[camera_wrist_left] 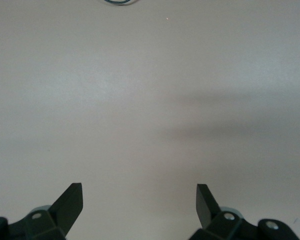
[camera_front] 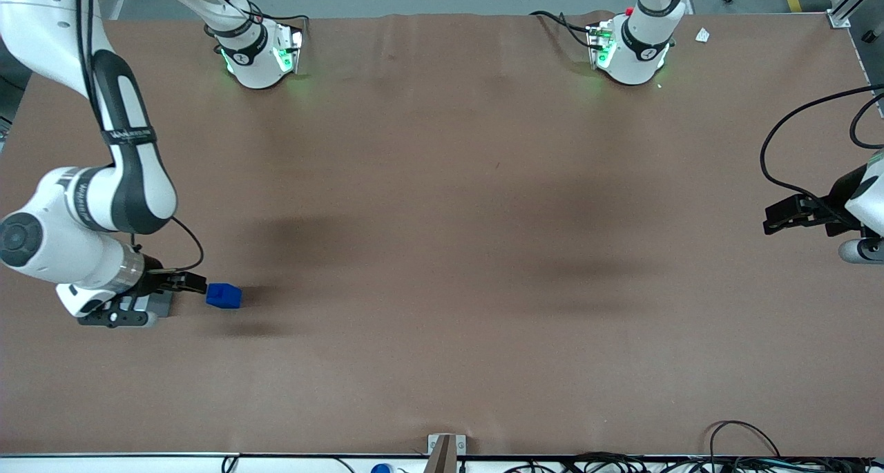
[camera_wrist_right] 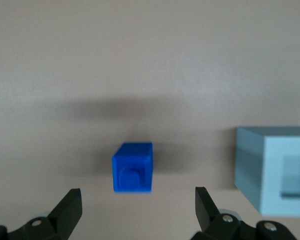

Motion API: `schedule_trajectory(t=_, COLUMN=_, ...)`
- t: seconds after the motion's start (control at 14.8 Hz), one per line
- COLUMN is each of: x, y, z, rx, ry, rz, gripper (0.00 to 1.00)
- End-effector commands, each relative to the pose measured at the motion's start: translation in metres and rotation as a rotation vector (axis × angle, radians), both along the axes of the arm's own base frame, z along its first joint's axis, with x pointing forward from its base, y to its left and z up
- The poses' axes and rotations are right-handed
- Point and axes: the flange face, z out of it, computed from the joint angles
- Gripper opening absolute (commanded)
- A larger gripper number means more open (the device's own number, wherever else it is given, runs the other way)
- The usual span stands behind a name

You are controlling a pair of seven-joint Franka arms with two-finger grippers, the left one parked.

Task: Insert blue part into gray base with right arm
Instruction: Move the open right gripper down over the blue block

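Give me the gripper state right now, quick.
Gripper: open, holding nothing, fingers spread with the blue part ahead of them on the table, gray base beside it.

Right arm: glossy white jointed shell with black bands at the joints, grey lettering on the bands. Round dark cap on the elbow housing. Silver wrist collar ahead of a black gripper with two black fingers, small pale screws at their roots. A thin black cable loops from arm to wrist. Base glows green.
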Motion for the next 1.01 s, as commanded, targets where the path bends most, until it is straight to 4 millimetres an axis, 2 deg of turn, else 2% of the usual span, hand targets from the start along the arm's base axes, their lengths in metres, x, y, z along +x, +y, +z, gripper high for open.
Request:
schedule_trajectory(t=0.0, x=-0.012, y=0.008, z=-0.014, rx=0.01, ry=-0.017, rz=-0.003, gripper=1.0)
schedule_trajectory(t=0.61, x=-0.012, y=0.009, z=-0.057, rx=0.015, ry=0.04, rz=-0.017, gripper=1.0)
schedule_trajectory(t=0.95, x=-0.012, y=0.016, z=-0.07, rx=0.023, ry=0.044, rz=-0.038, gripper=1.0)
